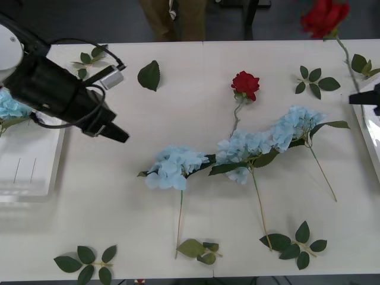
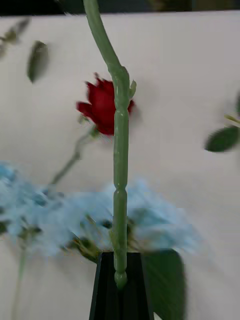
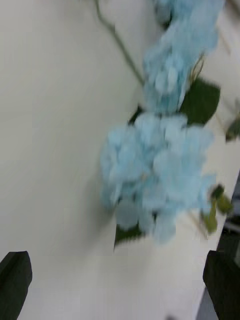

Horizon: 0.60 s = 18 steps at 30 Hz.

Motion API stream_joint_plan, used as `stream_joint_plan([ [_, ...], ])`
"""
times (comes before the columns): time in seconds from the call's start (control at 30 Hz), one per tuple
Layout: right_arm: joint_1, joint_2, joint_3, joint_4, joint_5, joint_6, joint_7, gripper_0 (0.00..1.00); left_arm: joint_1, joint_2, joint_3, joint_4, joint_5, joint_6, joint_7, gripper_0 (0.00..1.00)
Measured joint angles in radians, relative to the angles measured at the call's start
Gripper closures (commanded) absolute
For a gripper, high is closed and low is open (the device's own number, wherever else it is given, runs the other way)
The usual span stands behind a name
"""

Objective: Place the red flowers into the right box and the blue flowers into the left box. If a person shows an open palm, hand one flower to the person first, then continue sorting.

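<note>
At the far left of the white table (image 1: pixel 119 196) sits the left box (image 1: pixel 29 172), a white plastic crate with low walls, and one pale blue fluffy flower head (image 1: pixel 10 107) lies at its back corner. Just right of that crate hangs the left gripper (image 1: pixel 122 136), black-fingered and pointing toward the table's middle; in the left wrist view its two fingers (image 3: pixel 15 280) stand wide apart at the corners with nothing between them.

Right of the crate, across the table's middle, lie three more pale sky-blue hydrangea-like clusters on long green stems, touching in a slanting chain: the nearest cluster (image 1: pixel 172 167), a middle cluster (image 1: pixel 244 148) and a far cluster (image 1: pixel 300 126). A deep red rose (image 1: pixel 245 84) on a thin green stem lies just behind the middle cluster, its stem running under the blue heads. Loose green leaf sprigs (image 1: pixel 86 264) are scattered around the table's edges.

Farthest from the crate, at the table's right edge, the right gripper (image 1: pixel 365 96) shows as a dark tip just beside the narrow white rim of the right box (image 1: pixel 373 139). Its fingers are clamped on the green stem (image 2: pixel 119 200) of a second red rose (image 1: pixel 323 16), whose head is lifted above the table's back right corner.
</note>
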Motion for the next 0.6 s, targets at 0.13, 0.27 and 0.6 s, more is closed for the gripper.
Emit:
stream_joint_plan([
  [0.13, 0.0, -0.097, 0.0, 0.001, 0.166, 0.002, -0.002, 1.0, 0.0, -0.041, 0.186, 0.003, -0.19, 0.271, 0.226, 0.0],
  [0.27, 0.0, -0.16, 0.0, 0.027, 0.275, 0.002, -0.019, 1.0, 0.0, -0.076, 0.237, 0.001, -0.312, 0.428, 0.426, 0.0],
  [0.6, 0.065, -0.189, 0.0, 0.182, 0.307, -0.066, -0.023, 1.0, 0.0, -0.156, 0.158, -0.244, -0.533, 0.509, 0.976, 0.0],
])
